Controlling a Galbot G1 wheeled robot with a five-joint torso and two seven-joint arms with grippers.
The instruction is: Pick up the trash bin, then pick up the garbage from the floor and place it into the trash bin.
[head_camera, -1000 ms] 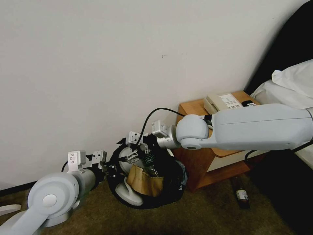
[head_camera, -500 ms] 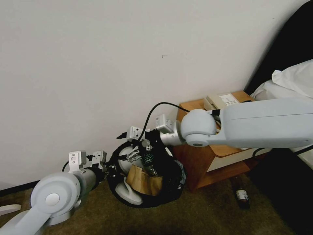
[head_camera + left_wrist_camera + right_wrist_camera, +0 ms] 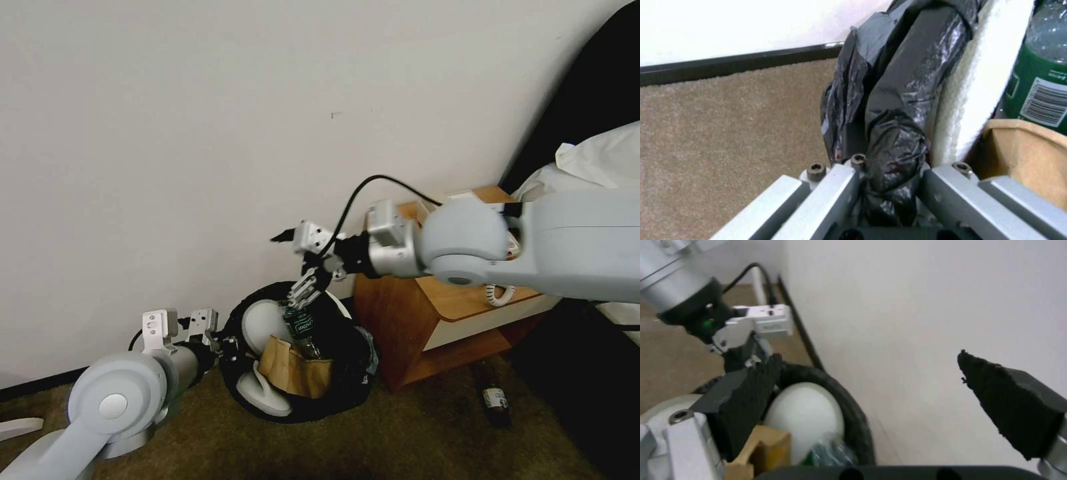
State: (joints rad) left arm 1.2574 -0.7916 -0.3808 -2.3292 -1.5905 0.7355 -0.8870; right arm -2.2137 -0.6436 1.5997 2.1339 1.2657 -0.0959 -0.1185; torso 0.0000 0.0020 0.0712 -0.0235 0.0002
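Left hand point(image 3: 223, 347) clamps the trash bin point(image 3: 363, 387) rim; right hand point(image 3: 293, 263) hangs spread above.

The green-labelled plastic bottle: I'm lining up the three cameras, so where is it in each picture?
Head view: the green-labelled plastic bottle lies tilted in the round black-bagged trash bin, under the open right pincer.
Left wrist view: top right corner, beside the white fluffy slipper.
Right wrist view: crinkled clear top at the bottom edge.
Shared landmark: the brown cardboard piece.
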